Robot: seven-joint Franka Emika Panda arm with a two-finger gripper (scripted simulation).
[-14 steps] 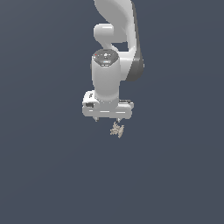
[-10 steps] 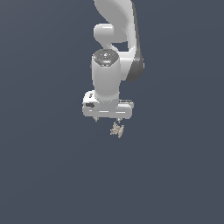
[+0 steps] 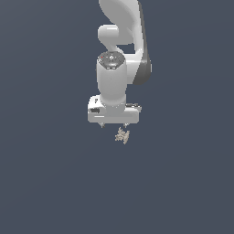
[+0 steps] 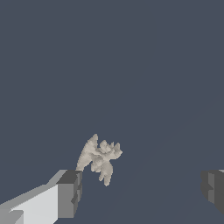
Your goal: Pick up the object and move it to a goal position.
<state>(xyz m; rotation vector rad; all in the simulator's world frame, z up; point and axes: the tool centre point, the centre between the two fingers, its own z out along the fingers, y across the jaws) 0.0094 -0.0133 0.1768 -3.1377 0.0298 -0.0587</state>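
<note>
The object (image 3: 122, 136) is a tiny beige-tan spiky item on the dark grey surface, just below the white gripper body in the exterior view. In the wrist view the object (image 4: 99, 158) lies close to one grey fingertip (image 4: 70, 192); the other fingertip (image 4: 214, 188) is far off to the other side. My gripper (image 4: 142, 192) is open wide and holds nothing. In the exterior view the gripper (image 3: 114, 124) hangs over the object, its fingers mostly hidden under the hand.
The white arm (image 3: 121, 41) rises behind the gripper towards the top of the exterior view. A plain dark grey surface (image 3: 45, 183) surrounds everything.
</note>
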